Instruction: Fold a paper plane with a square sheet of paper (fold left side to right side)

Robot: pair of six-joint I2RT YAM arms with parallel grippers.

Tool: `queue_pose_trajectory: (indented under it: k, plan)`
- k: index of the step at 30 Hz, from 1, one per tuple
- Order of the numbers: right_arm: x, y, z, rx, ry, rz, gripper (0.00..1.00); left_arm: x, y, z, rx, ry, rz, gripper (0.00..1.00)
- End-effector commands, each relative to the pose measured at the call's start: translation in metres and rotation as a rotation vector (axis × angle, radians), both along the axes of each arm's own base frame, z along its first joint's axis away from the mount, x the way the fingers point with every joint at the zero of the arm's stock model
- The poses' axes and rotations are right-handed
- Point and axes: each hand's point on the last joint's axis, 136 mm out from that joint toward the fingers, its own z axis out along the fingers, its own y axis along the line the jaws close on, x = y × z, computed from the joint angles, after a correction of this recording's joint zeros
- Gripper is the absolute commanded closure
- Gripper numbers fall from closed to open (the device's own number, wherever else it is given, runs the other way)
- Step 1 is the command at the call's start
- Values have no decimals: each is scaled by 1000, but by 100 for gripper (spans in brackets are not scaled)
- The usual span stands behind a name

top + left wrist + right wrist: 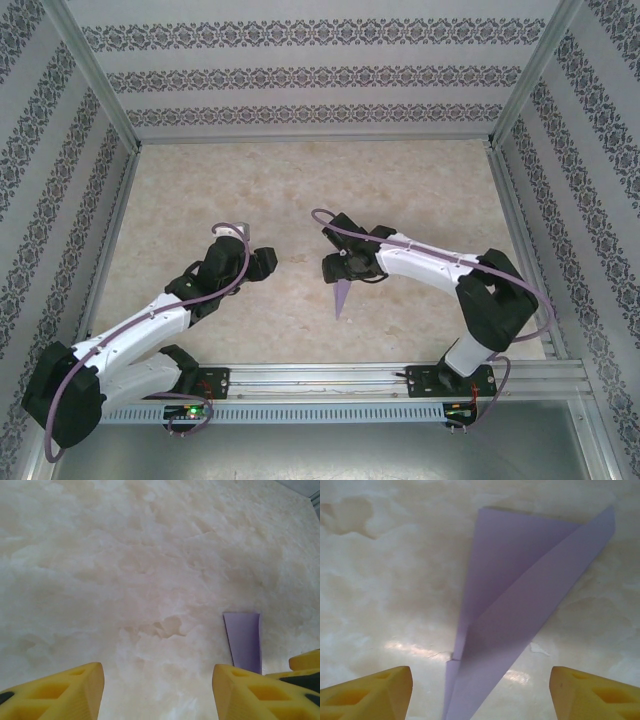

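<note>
Find the paper plane (341,296) lying on the beige marbled table (300,180), a slim lavender dart pointing toward the arm bases. Over its broad far end, see the right gripper (481,692), fingers spread wide, clamping nothing. One flap possibly lifted off the fold; hard to judge. Left of the plane, clearly apart, note the left gripper (157,690), likewise wide and empty.

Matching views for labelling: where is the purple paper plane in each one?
Top external: paper plane near centre, tip pointing down.
Left wrist: paper plane at lower right.
Right wrist: paper plane at centre, reaching the bottom edge.
Shared landmark: marbled beige tabletop.
</note>
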Motion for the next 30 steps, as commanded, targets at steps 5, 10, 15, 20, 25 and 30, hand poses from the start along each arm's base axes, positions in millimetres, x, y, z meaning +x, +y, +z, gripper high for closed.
queue_pose_trajectory:
  k: [5,10,15,20,25,30]
  plan:
    - [9,-1,-13,-70,-1,-39,36,0,1,-4,-28,27,6,41]
    - [8,-3,-20,-84,9,-36,44,-2,2,-5,-20,35,5,41]
    - [6,-7,-19,-106,12,-27,58,-3,2,0,-22,35,1,41]
    - [8,-12,6,-89,-46,-30,85,-5,5,9,-21,17,6,41]
    - [9,-14,42,23,-115,-38,100,-6,8,19,-31,-4,12,41]
    - [16,-12,77,354,-140,-44,100,-8,8,41,-62,-58,5,39]
